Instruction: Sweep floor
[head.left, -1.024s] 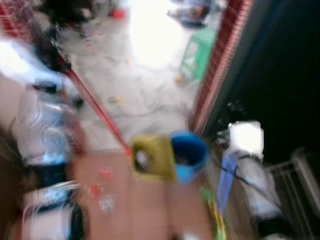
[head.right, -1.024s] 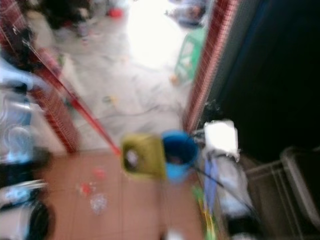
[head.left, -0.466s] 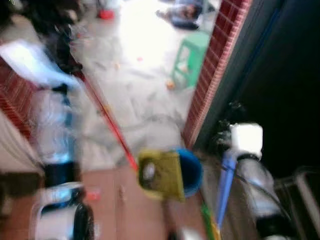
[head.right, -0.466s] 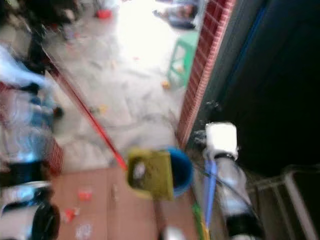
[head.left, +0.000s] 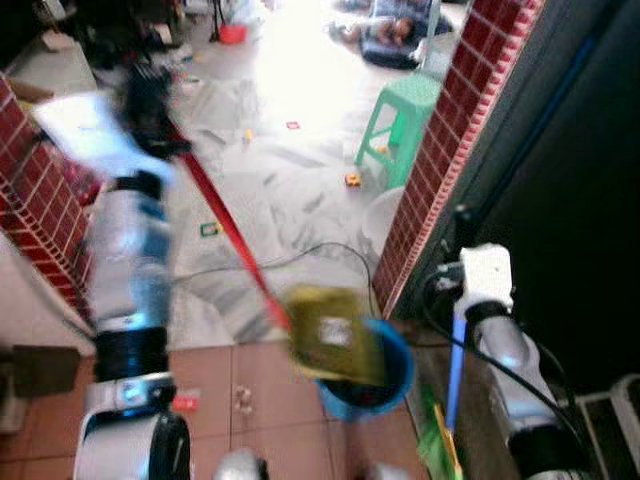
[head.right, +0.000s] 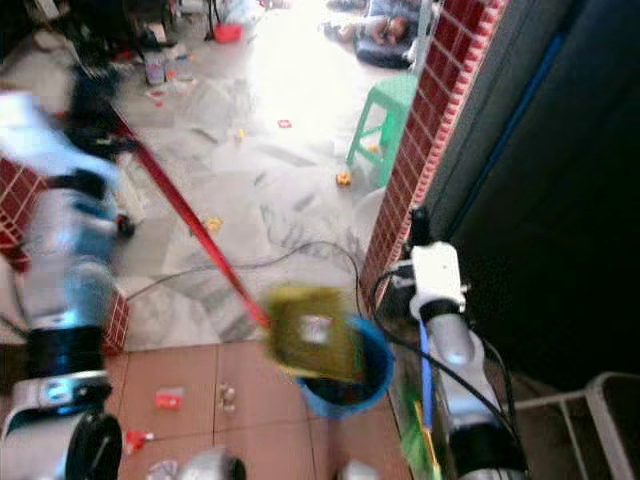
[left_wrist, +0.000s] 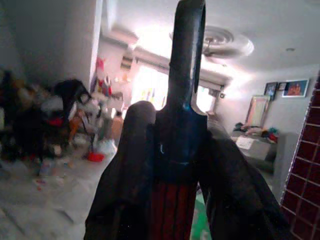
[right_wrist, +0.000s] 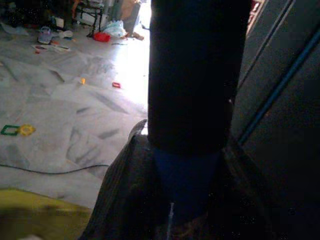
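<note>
Step in hand, as judged: emptying sweepings, not sweeping itself. Nearest the robot, on the terracotta floor tiles (head.right: 260, 380), a few bits of litter (head.right: 168, 398) remain close to the left arm's base. Just beyond, the olive dustpan (head.left: 335, 335) on a red handle (head.left: 225, 238) hangs tilted over the rim of the blue bucket (head.left: 385, 388), which stands at the tile edge beside the foot of the red brick pillar (head.left: 440, 170). The left gripper (left_wrist: 175, 150) is clamped around the top of that red handle; the left wrist view shows both black fingers (left_wrist: 127, 165) pressed against the shaft below its dark hanging loop. The right gripper (right_wrist: 187, 170) is closed on a blue broom handle (head.left: 455, 360) that stands upright next to the pillar. Further out, the marble floor (head.left: 290, 170) carries small scattered scraps, a black cable (head.left: 320, 250) and a green stool (head.left: 400, 115). Next move, presumably: tip the pan fully so the contents drop inside the bucket, keeping the pan's lip within the rim, then return to the tile litter. View differences: eye views give the pan-to-bucket relation but blur the left gripper; the wrist views confirm both grasps, and the right wrist view catches a corner of the yellow pan.
</note>
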